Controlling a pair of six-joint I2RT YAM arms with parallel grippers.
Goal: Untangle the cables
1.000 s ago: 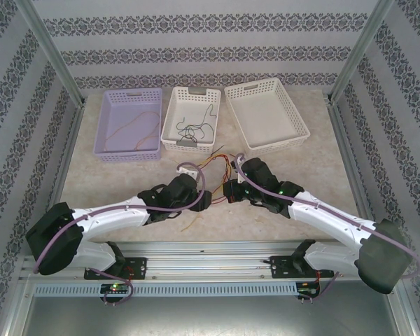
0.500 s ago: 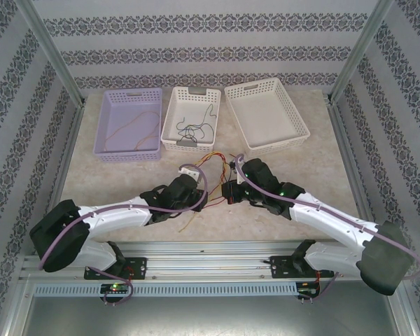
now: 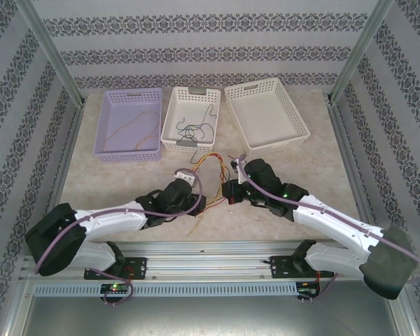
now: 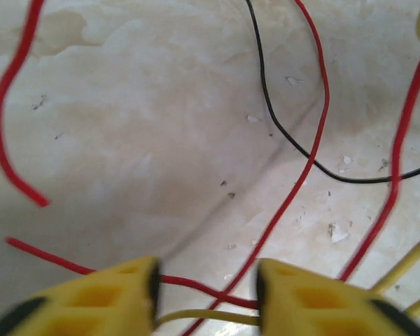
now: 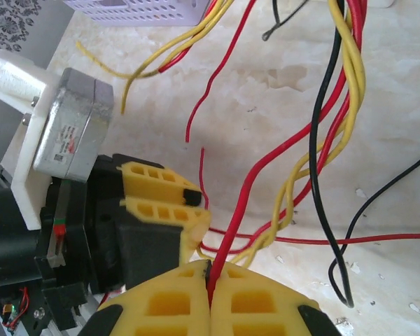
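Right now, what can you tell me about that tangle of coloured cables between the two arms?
The cables are thin, flexible strands in red, yellow and black, seemingly plastic-coated, tangled loosely on the pale marbled table. Some yellow and red strands twist together. The right gripper is shut on a red strand; a red and a yellow one pass through the open left gripper.

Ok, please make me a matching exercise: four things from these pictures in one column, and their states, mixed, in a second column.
Things:
1 purple basket
2 middle basket
3 left gripper
4 right gripper

States:
A shut on red cable
B holds tan cable
C open
D holds dark cable

Pairs: 1-B, 2-D, 3-C, 4-A
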